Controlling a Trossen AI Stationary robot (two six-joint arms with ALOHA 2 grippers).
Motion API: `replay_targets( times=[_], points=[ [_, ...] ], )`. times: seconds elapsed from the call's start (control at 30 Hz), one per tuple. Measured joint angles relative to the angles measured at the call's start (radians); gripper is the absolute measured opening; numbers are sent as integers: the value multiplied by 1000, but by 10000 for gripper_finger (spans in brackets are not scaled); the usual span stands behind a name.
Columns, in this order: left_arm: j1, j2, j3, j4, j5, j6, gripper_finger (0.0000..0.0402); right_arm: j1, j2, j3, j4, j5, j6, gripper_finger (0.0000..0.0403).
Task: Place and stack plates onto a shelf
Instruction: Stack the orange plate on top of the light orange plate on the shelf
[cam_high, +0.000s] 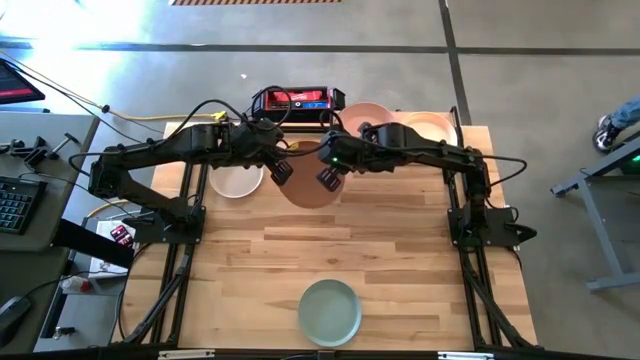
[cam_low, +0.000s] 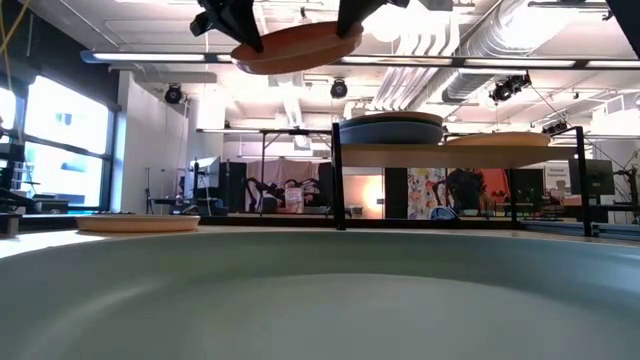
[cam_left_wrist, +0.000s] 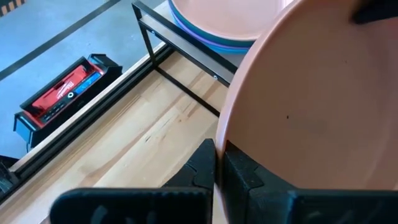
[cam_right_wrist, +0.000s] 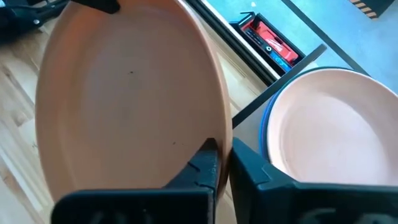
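Note:
A salmon plate (cam_high: 312, 187) hangs high above the table's far middle, held between both grippers. My left gripper (cam_left_wrist: 219, 168) is shut on its left rim and my right gripper (cam_right_wrist: 224, 165) on its right rim. The shelf (cam_high: 452, 112) stands at the far right edge. It carries a stack topped by a pale pink plate (cam_right_wrist: 329, 130) and, beside that, a tan plate (cam_high: 430, 128). A cream plate (cam_high: 236, 181) lies flat on the table at the far left. A sage green plate (cam_high: 330, 311) lies flat near the front edge. My left gripper pinches the salmon plate's rim (cam_left_wrist: 227, 134) between its two fingers, coming from the table's left and slanting down. The plate is lifted clear and lies nearly level. My right gripper pinches the opposite rim (cam_right_wrist: 225, 134) between its two fingers, slanting down from the table's right. The plate (cam_low: 297, 45) hangs clear of table and shelf.
A red and black case (cam_high: 292, 100) lies just beyond the table's far edge. The shelf's black posts (cam_low: 337, 175) stand between the held plate and the stack. Bare wood (cam_high: 400, 260) spreads across the table's middle and near right.

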Motion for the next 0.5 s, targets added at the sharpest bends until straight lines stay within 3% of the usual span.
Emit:
replay_targets(
  times=[0.27,0.5],
  points=[
    [0,-1,0,9,10,-1,25,-1,0,0,3,11,2,1],
    [19,-1,0,8,105,-20,53,1,0,0,-4,14,8,0]
  ],
)
